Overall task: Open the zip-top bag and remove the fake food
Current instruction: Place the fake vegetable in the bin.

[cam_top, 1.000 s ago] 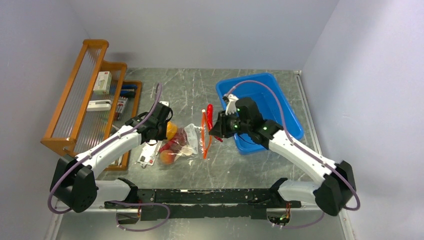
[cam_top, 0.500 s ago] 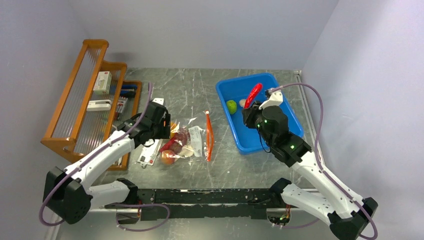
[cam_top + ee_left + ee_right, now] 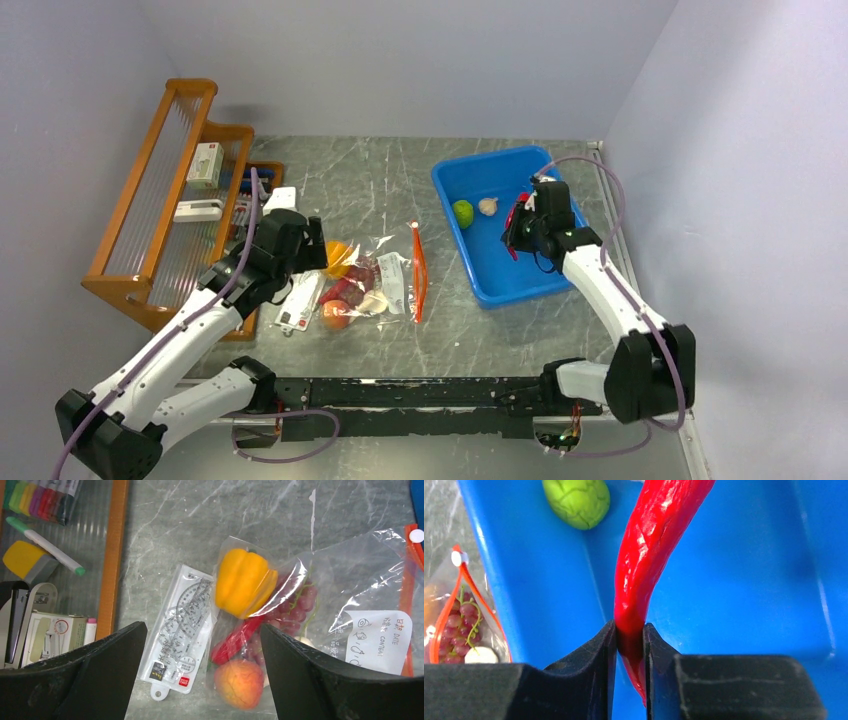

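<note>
Left gripper (image 3: 200, 645) is hanging over the surface (image 3: 380, 170) with its jaws spread wide and nothing between them. It sits above the left end of the zip-top bag (image 3: 385, 280), with the wooden rack (image 3: 150, 200) of stationery further off to its left. Just under it there's a flat white ruler packet (image 3: 180, 630) lying right against the bag's left edge. The bag is flat on the surface about mid-way across. At its closed left end you can see a yellow bell pepper (image 3: 245, 580), and below that a red chilli (image 3: 235, 640), a peach (image 3: 240, 682) and some purple grapes (image 3: 295, 610), all under the plastic. There's a white label (image 3: 381, 640) further right, and the orange zip strip (image 3: 418, 270) runs along the bag's right edge, where the mouth looks parted in the right wrist view. Right of that is the blue bin (image 3: 540, 275), with a green Brussels sprout and a garlic bulb (image 3: 488, 206) sitting near its far-left corner. The right gripper (image 3: 515, 225) is over the bin, pinched tight on the lower end of a second chilli (image 3: 659, 540), which sticks out past the fingertips above the bin floor.
</note>
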Controlling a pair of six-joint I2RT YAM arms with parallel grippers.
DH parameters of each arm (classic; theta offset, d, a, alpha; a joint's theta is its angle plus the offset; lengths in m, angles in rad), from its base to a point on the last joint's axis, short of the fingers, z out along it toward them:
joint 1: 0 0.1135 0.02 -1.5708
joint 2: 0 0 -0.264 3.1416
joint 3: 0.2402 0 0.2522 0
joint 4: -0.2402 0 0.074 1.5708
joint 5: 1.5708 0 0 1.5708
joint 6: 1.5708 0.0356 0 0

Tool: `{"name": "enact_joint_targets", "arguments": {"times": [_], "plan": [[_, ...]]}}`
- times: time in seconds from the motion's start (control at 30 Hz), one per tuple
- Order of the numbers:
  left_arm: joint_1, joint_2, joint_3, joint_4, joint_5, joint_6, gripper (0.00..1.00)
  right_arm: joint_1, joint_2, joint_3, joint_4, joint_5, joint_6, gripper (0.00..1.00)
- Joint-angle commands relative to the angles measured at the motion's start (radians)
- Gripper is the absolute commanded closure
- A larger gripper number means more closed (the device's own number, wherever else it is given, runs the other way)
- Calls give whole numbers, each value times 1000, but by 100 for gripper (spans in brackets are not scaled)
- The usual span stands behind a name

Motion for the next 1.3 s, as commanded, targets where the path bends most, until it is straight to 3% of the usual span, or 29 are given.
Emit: {"name": "enact_joint_targets", "arguments": {"times": [0.0,0.43,0.63,0.73,0.87,1.03,1.27], "plan": [[-1,-35,-17,14,-37,-13,3,-88,111,18,18,-276,-66,86],[0,-20,-6,15,-26,7,2,-127,507,311,-129,94,-280,81],[-1,-42,-11,25,-20,16,2,-128,633,405,-188,68,-368,74],[-1,-60,8,-2,-64,0,2,-127,633,372,-171,-14,-383,68],[-1,-148,-18,8,-124,-15,1,-130,629,342,-157,213,-351,51],[-1,-237,-66,67,-135,-14,0,-135,516,298,-78,304,-321,51],[-1,-251,-21,-13,-195,-65,0,-128,359,245,-29,333,-276,53]]}}
